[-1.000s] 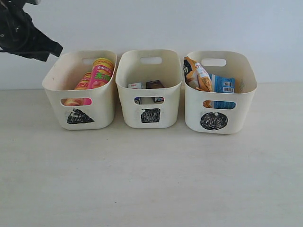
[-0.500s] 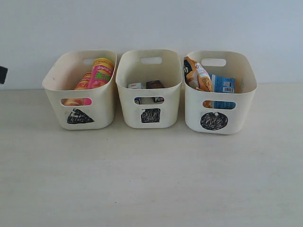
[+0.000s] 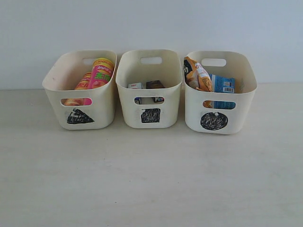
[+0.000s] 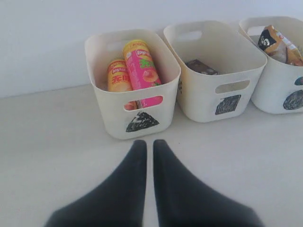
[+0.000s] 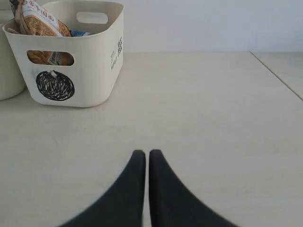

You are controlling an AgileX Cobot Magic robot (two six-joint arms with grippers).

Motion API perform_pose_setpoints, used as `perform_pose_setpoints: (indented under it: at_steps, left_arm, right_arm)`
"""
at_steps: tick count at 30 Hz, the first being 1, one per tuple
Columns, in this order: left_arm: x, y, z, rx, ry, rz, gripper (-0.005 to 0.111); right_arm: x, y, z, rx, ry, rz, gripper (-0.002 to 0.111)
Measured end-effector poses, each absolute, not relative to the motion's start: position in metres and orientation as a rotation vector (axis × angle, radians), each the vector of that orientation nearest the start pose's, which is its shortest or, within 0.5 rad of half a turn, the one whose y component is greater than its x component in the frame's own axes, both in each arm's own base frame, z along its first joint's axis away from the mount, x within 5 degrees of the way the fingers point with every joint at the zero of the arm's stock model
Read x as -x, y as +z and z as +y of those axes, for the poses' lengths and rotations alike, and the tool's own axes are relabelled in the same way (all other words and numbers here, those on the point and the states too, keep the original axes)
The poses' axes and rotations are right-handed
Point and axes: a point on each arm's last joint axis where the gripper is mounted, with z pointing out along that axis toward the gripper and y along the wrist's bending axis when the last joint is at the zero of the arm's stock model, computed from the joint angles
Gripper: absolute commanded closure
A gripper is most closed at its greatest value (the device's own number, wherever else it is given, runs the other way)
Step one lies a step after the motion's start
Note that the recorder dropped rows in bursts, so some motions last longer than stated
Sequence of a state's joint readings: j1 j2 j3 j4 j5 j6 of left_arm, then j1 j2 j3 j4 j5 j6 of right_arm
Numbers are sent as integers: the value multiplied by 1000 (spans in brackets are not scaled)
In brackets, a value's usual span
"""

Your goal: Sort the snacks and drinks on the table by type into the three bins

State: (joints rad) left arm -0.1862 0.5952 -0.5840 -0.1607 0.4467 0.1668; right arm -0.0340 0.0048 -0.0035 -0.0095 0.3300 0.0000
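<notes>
Three cream bins stand in a row on the beige table (image 3: 151, 179). The triangle bin (image 3: 80, 116) holds the pink chip tube (image 3: 100, 75) and the yellow chip tube (image 4: 118, 78). In the square bin (image 3: 150, 115) lie the whitish carton (image 3: 135, 86) and the dark carton (image 3: 154, 84). The circle bin (image 3: 214, 120) contains the orange noodle packet (image 3: 198, 75) and the blue noodle packet (image 3: 222, 84). Neither arm shows in the exterior view. My left gripper (image 4: 147, 143) is shut and empty, back from the triangle bin. My right gripper (image 5: 144, 153) is shut and empty, over bare table.
A pale wall runs behind the bins. In the right wrist view a seam or table edge (image 5: 279, 78) runs diagonally at the far side.
The left arm, seen at the upper left one second ago, has withdrawn out of the exterior view. The bins and their contents have not moved.
</notes>
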Motion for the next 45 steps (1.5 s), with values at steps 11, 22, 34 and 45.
perform_pose_setpoints:
  at_steps: [11,22,34,45]
  left_arm:
    - [-98,263,-21,-193,-153,1791,103]
    - [-79,226,-15,-225,-84,1704,103]
    - [-62,201,-10,-172,-84,1644,103]
    - [-55,193,-5,-116,-43,1715,103]
  right_arm:
    - [-54,184,-2,-25,-33,1815,108]
    - [-54,184,-2,-25,-33,1815,108]
    - [-54,184,-2,-25,-33,1815,108]
    - [-54,184,-2,-25,-33,1815,108]
